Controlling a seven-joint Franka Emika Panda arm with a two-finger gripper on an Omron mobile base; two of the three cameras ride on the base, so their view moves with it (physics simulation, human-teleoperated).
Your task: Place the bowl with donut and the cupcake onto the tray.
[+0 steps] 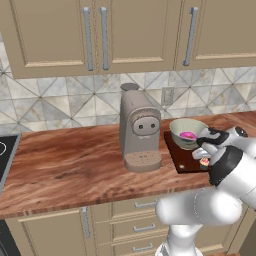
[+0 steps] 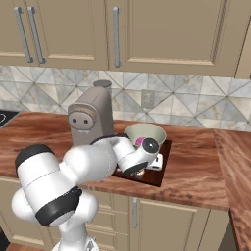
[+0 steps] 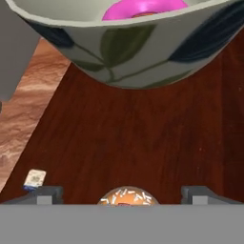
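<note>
The wide pale grey-green bowl [image 1: 186, 131] stands on the far part of the dark reddish-brown tray [image 1: 184, 159], with the pink donut [image 1: 188, 135] inside it. The tiny cupcake [image 1: 204, 162] rests on the tray's near right part, in front of the bowl. My gripper [image 1: 203, 155] hangs just above the cupcake. In the hand view the gripper [image 3: 124, 198] is open, and the cupcake [image 3: 127, 194] sits between the two fingertips [image 3: 47, 194] with gaps on both sides. Beyond it I see bare tray [image 3: 128, 138], the bowl [image 3: 128, 52] and the donut [image 3: 143, 7].
A grey-brown coffee machine [image 1: 141, 131] stands on the wood-grain countertop [image 1: 65, 165] just left of the tray. A cooktop corner [image 1: 6, 150] shows at the far left. Wall cabinets [image 1: 100, 35] hang above, with a wall outlet [image 1: 168, 95] on the tiled backsplash.
</note>
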